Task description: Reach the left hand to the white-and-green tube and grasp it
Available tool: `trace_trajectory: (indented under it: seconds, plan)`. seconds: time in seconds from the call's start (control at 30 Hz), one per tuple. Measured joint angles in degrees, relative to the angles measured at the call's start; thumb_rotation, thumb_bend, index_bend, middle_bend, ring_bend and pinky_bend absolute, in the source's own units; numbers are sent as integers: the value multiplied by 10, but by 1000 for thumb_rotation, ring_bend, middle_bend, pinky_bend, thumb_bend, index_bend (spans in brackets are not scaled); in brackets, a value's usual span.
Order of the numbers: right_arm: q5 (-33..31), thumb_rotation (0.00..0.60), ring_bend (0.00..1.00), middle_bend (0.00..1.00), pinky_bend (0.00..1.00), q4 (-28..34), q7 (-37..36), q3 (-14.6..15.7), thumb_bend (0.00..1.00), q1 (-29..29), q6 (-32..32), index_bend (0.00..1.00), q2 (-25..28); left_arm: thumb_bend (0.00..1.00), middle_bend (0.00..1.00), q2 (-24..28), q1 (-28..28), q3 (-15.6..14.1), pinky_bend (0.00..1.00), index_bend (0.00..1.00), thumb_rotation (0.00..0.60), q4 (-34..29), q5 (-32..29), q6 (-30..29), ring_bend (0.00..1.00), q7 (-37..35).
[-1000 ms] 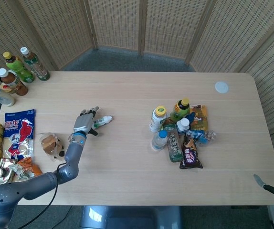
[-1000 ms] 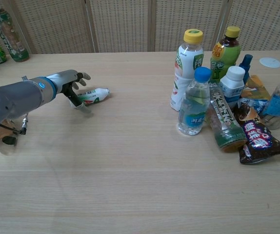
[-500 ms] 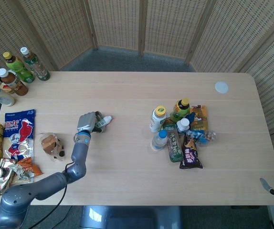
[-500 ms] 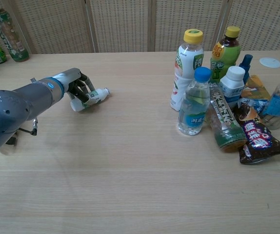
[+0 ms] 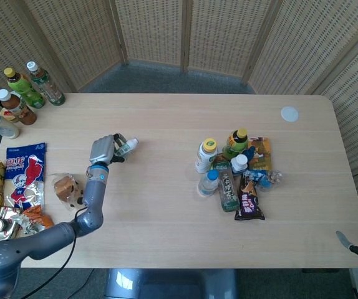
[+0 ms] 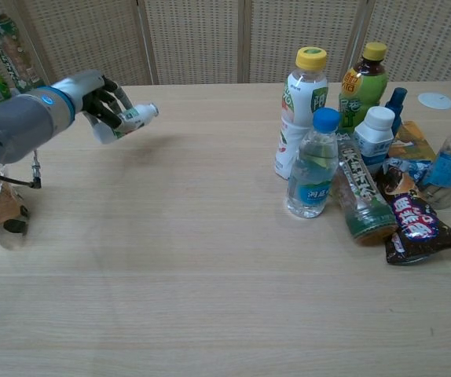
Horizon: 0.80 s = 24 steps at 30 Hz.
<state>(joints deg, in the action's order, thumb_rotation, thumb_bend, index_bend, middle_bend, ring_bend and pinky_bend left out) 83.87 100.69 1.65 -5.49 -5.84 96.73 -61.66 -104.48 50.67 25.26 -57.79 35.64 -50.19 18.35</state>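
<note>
Tube in left hand fingers

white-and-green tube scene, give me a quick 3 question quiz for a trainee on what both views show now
1. True or false: the white-and-green tube lies flat on the table, untouched.
2. Multiple choice: which hand holds the tube? A) the left hand B) the right hand C) neither
3. Fill in: in the cluster of drinks, the bottle with the blue cap stands in front of the white bottle with the ______ cap.

Key
1. False: the chest view shows it gripped and raised, with its shadow on the table below.
2. A
3. yellow
</note>
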Motion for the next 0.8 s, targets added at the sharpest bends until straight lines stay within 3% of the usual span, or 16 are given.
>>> trace_trajectory:
  seconds: [0.23, 0.47, 0.8]
  plan:
    - [5, 522, 0, 0, 0, -18, -19, 0, 145, 4, -6, 0, -15, 407, 559, 126, -53, 8, 488, 490, 600, -181, 31, -64, 620, -2]
    - [12, 524, 0, 0, 0, -40, -42, 2, 144, 0, -1, 0, -32, 406, 558, 243, -97, 46, 485, 489, 600, -353, 51, -108, 620, -40]
    - [14, 525, 0, 0, 0, -54, -61, 5, 145, -9, 7, 0, -37, 399, 558, 319, -114, 107, 482, 489, 600, -471, 75, -157, 620, -111]
